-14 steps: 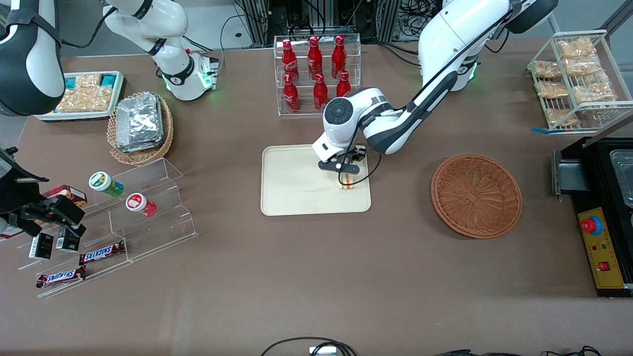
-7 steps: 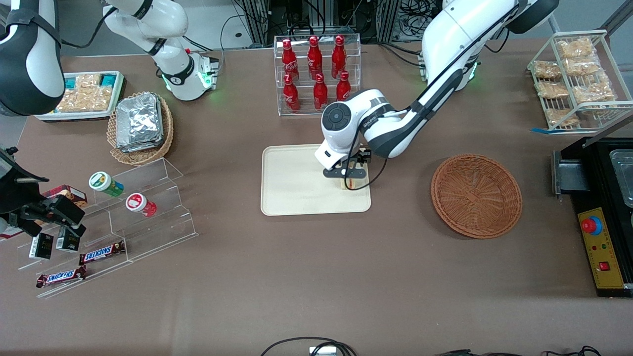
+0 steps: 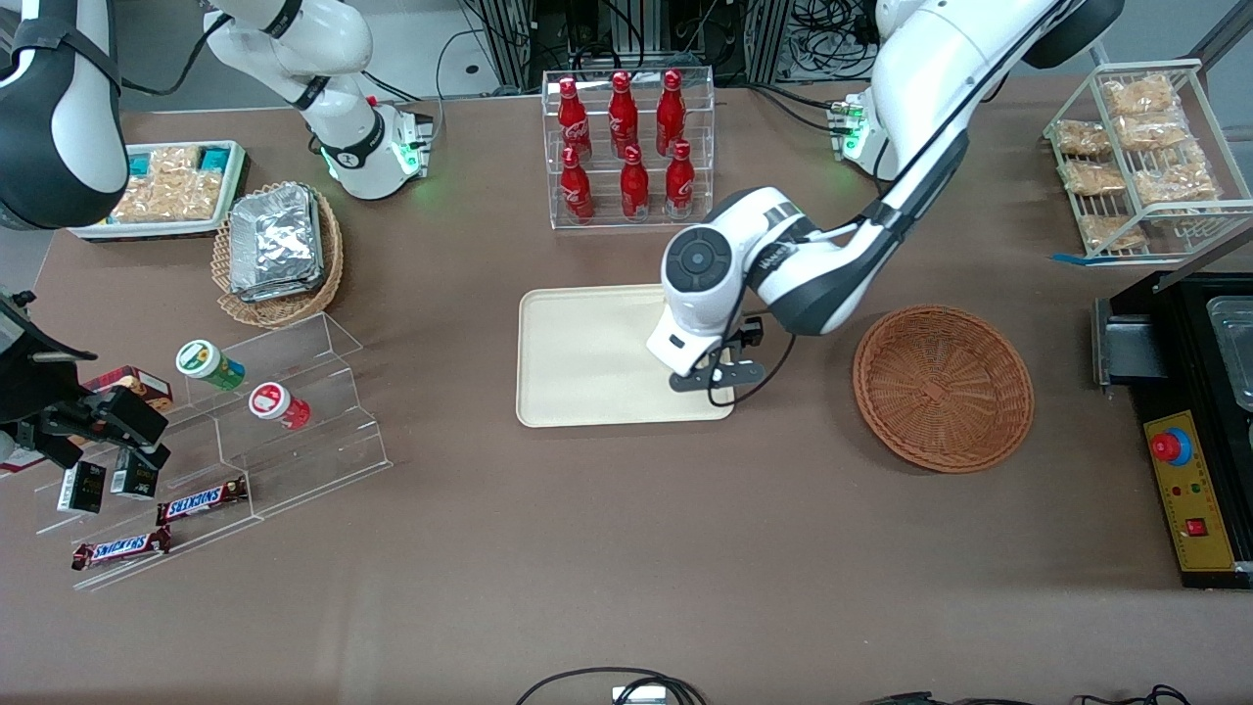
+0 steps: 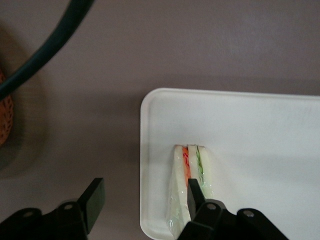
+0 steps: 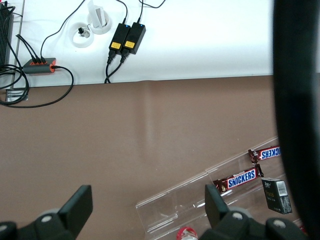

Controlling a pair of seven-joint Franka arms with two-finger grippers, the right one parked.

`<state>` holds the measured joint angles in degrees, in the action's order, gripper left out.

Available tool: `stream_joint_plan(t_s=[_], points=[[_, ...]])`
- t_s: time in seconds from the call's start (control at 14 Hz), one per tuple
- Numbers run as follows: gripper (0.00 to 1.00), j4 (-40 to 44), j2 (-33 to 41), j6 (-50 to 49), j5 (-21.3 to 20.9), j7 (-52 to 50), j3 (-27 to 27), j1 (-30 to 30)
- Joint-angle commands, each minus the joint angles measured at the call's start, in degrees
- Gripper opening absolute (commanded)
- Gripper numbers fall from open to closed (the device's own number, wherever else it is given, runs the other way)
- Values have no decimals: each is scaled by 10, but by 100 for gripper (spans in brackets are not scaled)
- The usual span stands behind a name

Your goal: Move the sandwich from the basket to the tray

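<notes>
Gripper point(image 4: 145, 197) spread wide, holding nothing, above tray point(image 4: 260, 120) corner nearest basket point(image 3: 943, 387). Sandwich point(image 4: 190, 187) on edge below one finger, close to rim. Bare tabletop point(image 4: 90, 100) under other finger.

A brown bench point(image 3: 626, 548) carries everything. Near its middle lies the cream tray point(image 3: 587, 362), with the reddish-brown basket point(image 3: 943, 388) beside it toward the working arm's end. The tool point(image 3: 713, 380) hangs over the tray's edge nearest that basket, fingers spread. A clear rack of red bottles point(image 3: 627, 147) stands farther from the front camera than the tray. Toward the parked arm's end sit a tan basket of foil packs point(image 3: 278, 250), a white tray of snack packets point(image 3: 166, 191) and a clear stepped stand point(image 3: 245, 431). A wire rack point(image 3: 1140, 162) and a black control box point(image 3: 1189, 431) stand at the working arm's end.
</notes>
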<state>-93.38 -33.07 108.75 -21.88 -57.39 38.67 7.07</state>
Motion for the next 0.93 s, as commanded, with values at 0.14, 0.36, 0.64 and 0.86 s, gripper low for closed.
stream_joint_plan(t_s=[0.14,0.36,0.64,0.86], points=[[77,53,30,-66,20,3,4,-60],[98,56,70,-84,20,37,4,-125],[99,77,100,-142,36,99,4,-183],[99,118,106,-199,62,174,4,-225]])
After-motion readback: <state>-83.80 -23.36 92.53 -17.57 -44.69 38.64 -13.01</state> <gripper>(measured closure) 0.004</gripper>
